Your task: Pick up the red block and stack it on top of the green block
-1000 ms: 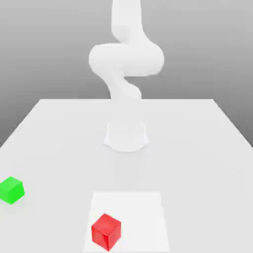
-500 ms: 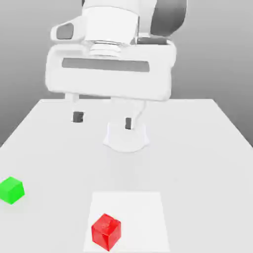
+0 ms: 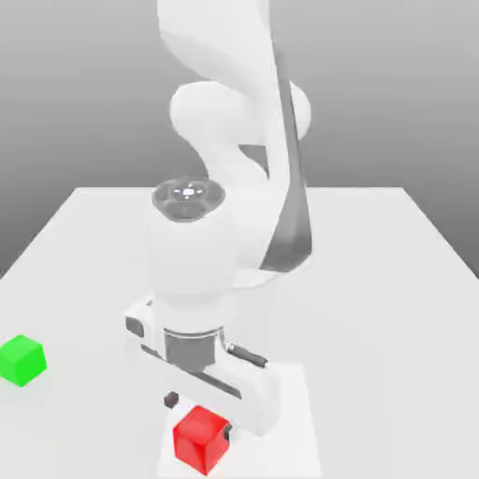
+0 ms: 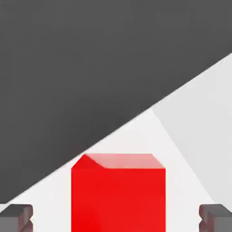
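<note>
Exterior view shows the gripper has dropped from high above the table to the red block, fingers spread either side, not yet gripping; pickup looks imminent, the green block well apart at that view's left

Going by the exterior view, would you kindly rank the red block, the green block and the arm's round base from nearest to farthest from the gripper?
1. Red block: directly at the gripper, between its open jaws.
2. Green block: off to the exterior view's left.
3. Round base: behind, mid-table.
</note>
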`<action>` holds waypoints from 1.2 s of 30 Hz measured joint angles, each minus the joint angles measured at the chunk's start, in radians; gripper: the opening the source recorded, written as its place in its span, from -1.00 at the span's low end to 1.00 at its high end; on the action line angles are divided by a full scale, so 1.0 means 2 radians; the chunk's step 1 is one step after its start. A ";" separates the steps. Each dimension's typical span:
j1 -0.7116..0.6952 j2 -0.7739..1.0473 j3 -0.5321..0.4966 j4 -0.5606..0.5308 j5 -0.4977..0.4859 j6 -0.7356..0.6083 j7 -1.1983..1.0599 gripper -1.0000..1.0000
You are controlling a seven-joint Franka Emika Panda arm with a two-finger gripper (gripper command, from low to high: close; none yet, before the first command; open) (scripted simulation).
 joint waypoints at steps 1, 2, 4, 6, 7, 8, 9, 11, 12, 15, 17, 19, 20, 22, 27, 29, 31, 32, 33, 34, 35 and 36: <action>0.000 0.000 0.000 0.000 0.000 0.000 0.000 -1.00; 0.000 0.000 0.000 0.000 0.000 0.000 0.000 -1.00; 0.000 0.000 0.000 0.000 0.000 0.001 0.000 -1.00; 0.000 0.006 -0.001 0.001 -0.002 0.005 0.001 -1.00; -0.001 0.000 0.001 0.000 -0.001 0.000 0.001 -1.00; -0.002 -0.013 0.003 -0.002 0.002 -0.010 -0.001 -1.00; -0.004 -0.028 0.005 -0.004 0.005 -0.023 -0.003 -1.00; -0.006 -0.062 0.009 -0.010 0.012 -0.052 -0.009 -1.00; -0.008 -0.078 0.009 -0.012 0.015 -0.065 -0.013 -1.00; -0.044 -0.097 -0.009 -0.016 0.023 -0.081 -0.067 -1.00; -0.071 -0.105 -0.026 -0.018 0.029 -0.087 -0.108 -1.00; -0.098 -0.113 -0.044 -0.020 0.033 -0.092 -0.151 -1.00; -0.111 -0.116 -0.054 -0.021 0.035 -0.095 -0.172 -1.00; -0.139 -0.124 -0.072 -0.023 0.040 -0.101 -0.214 -1.00; -0.221 -0.142 -0.116 -0.028 0.047 -0.115 -0.317 -1.00; -0.237 -0.133 -0.121 -0.029 0.054 -0.105 -0.346 -1.00; -0.243 -0.103 -0.116 -0.027 0.067 -0.077 -0.362 -1.00; -0.246 -0.086 -0.111 -0.027 0.074 -0.061 -0.368 -1.00; -0.251 -0.068 -0.106 -0.026 0.082 -0.045 -0.374 -1.00; -0.253 -0.059 -0.103 -0.025 0.086 -0.036 -0.377 1.00; -0.253 -0.059 -0.103 -0.025 0.086 -0.036 -0.377 1.00; -0.253 -0.059 -0.103 -0.025 0.086 -0.036 -0.377 1.00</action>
